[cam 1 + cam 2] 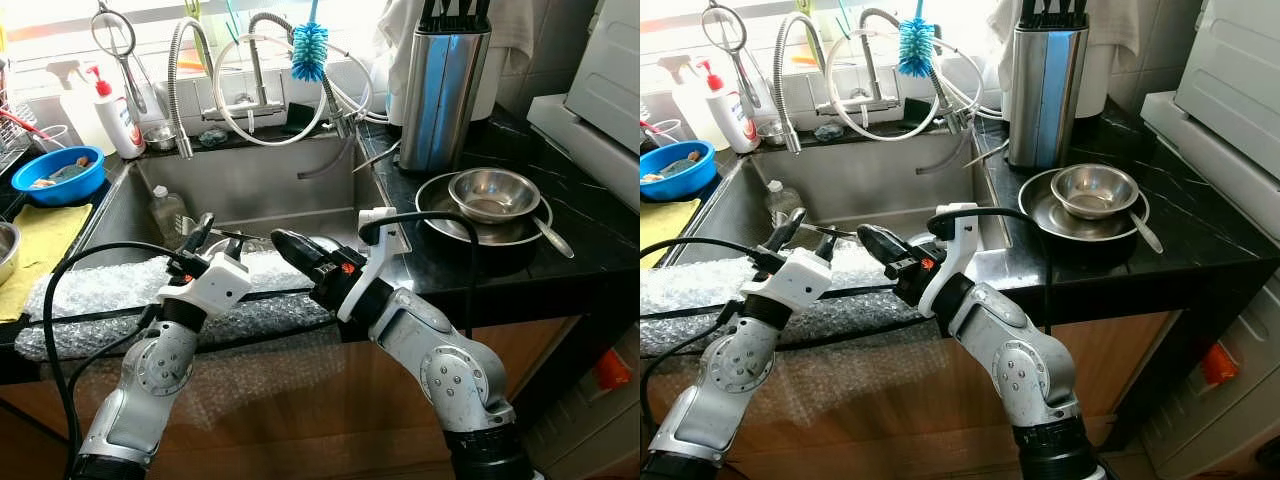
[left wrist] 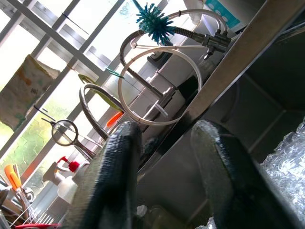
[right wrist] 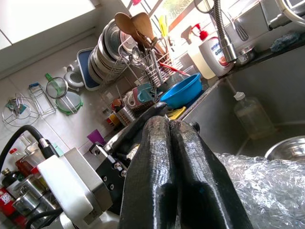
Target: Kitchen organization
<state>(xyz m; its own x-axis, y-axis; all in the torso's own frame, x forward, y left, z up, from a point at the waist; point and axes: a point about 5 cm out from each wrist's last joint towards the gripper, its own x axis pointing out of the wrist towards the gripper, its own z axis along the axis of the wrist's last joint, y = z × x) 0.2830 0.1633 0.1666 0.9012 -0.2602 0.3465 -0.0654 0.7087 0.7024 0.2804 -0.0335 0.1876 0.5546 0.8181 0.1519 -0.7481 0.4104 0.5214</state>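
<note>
Hovering over bubble wrap (image 1: 120, 300) along sink (image 1: 260, 185) edge: left fingers (image 2: 119, 181) spread, right fingers (image 3: 162, 176) pressed together.

Daylight blows out the barred window (image 2: 71, 71) w/ glare; both head views sharp, close black fingers (image 3: 186, 176) blurred.

This is a home kitchen, lived in and a bit cluttered. A steel sink (image 1: 250, 185) is sunk into a dark stone counter (image 1: 520, 255) under a bright window, with a coiled spring faucet (image 1: 180, 80) and a teal bottle brush (image 1: 310, 50) hanging over it. A knife block (image 1: 443, 85) stands beside stacked metal bowls (image 1: 493, 195). A soap pump bottle (image 1: 115, 115) and a blue bowl (image 1: 60, 175) sit at the sink's left side. The right wrist view catches a dish rack (image 3: 121, 52) crowded with plates and wooden spoons, and strainers hung on a tiled wall.
</note>
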